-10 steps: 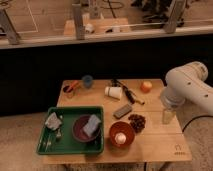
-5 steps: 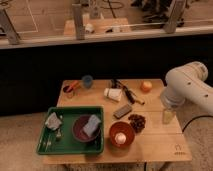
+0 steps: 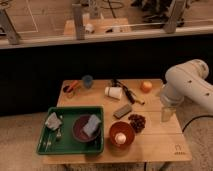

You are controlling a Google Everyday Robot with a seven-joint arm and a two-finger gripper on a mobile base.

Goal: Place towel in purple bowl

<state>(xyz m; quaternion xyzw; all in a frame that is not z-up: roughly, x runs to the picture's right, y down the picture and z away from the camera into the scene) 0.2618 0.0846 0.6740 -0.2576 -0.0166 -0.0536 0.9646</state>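
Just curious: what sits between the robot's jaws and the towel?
Camera view: from the gripper, at the table's right edge, to the towel: dark clump, then purple bowl holding a pad.

I'm working over a light wooden table point(image 3: 160, 142). At its front left sits a green tray point(image 3: 70, 149), with its right end just beside an orange-brown bowl point(image 3: 112, 131). Behind that bowl lies a dark reddish cluster point(image 3: 136, 121), and near it a dark flat block point(image 3: 123, 110). Further back I see a white cup point(image 3: 113, 92) on its side, a black tool point(image 3: 129, 92) beside it, an orange fruit point(image 3: 146, 86), an upright blue-grey cup point(image 3: 87, 80) and an orange-handled item point(image 3: 71, 88) at the back left. The gripper point(image 3: 166, 114) hangs over the table's right edge, jaws apart and empty.
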